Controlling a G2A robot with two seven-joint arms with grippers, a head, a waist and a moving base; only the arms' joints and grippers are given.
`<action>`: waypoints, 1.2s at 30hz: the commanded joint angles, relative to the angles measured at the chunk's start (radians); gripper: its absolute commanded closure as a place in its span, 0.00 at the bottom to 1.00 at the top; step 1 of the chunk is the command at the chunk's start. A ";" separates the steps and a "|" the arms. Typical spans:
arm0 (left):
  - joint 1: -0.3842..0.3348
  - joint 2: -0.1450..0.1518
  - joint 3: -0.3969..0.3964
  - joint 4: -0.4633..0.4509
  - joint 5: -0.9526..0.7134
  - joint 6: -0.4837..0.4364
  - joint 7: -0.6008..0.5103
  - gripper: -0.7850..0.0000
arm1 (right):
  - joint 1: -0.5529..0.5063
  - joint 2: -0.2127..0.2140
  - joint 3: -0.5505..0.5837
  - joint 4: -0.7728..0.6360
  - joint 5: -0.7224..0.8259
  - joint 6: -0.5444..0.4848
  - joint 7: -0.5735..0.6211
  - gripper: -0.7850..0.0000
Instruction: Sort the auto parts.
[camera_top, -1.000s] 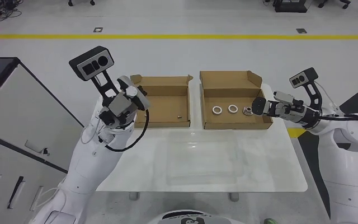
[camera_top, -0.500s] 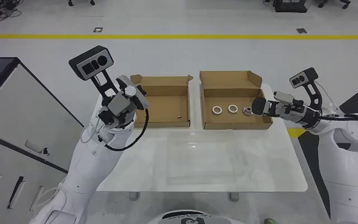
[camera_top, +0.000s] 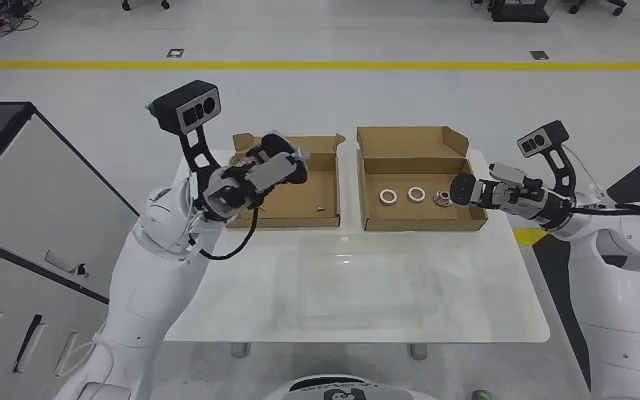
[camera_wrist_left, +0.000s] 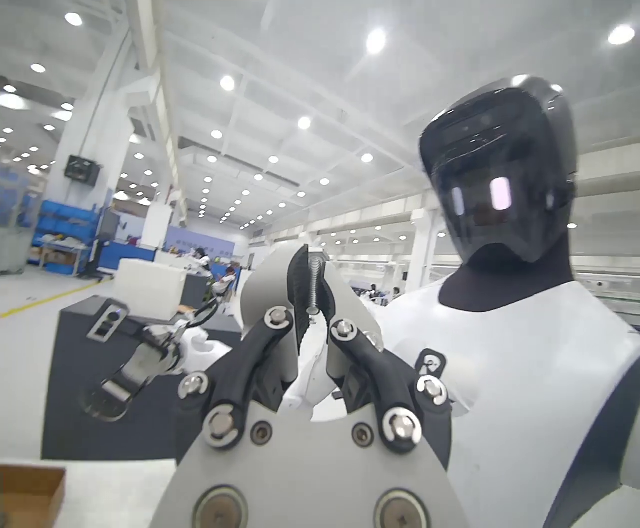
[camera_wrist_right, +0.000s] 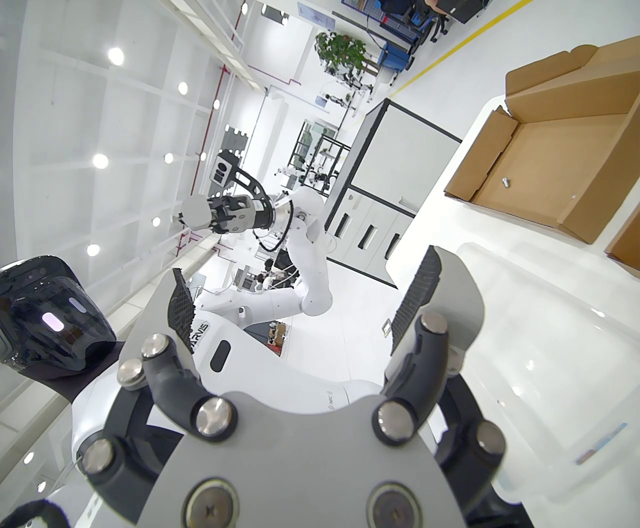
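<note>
– Over the far part of the left cardboard box (camera_top: 300, 200), seen from the top: is that where the left jaws hold now?

– Yes. A second ago, and again half a second ago, they hung beside that box's outer edge, toward the left rim of the tabletop (camera_top: 250, 290). Since then the arm has swung them inward over the cardboard.

– What are they pinching?

– A threaded bolt (camera_wrist_left: 313, 285), clamped lengthwise between the ribbed pads (camera_wrist_left: 299, 280). The left wrist view has the closed jaws raised against the ceiling lights (camera_wrist_left: 376, 40).

– Anything below them?

– A second, small bolt (camera_top: 319, 209) lies on the box floor. It is nearer the robot than the left jaws and off toward the right jaws' side.

– And the right jaws?

– Spread wide with nothing between them, at the outer wall of the right cardboard box (camera_top: 415, 172). They have not shifted over the past second. Two rings (camera_top: 416, 193) and a flanged metal hub lie in a row in that box, just beside the right jaws on the side facing the left jaws, and they lie where they did before.

– Between the two?

– A clear plastic tray (camera_top: 370, 285) sits on the tabletop, nearer the robot than either pair of jaws.
</note>
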 joint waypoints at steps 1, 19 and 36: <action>0.006 0.005 -0.021 0.002 0.107 0.045 -0.015 1.00 | 0.000 0.000 0.000 0.000 0.000 0.000 0.000 0.00; 0.005 0.035 -0.060 0.066 0.596 0.202 -0.104 1.00 | 0.000 0.000 0.000 0.000 0.000 0.000 0.000 0.00; -0.161 0.053 0.012 0.178 0.909 0.301 -0.272 1.00 | 0.000 0.000 0.000 0.000 0.000 0.000 0.000 0.00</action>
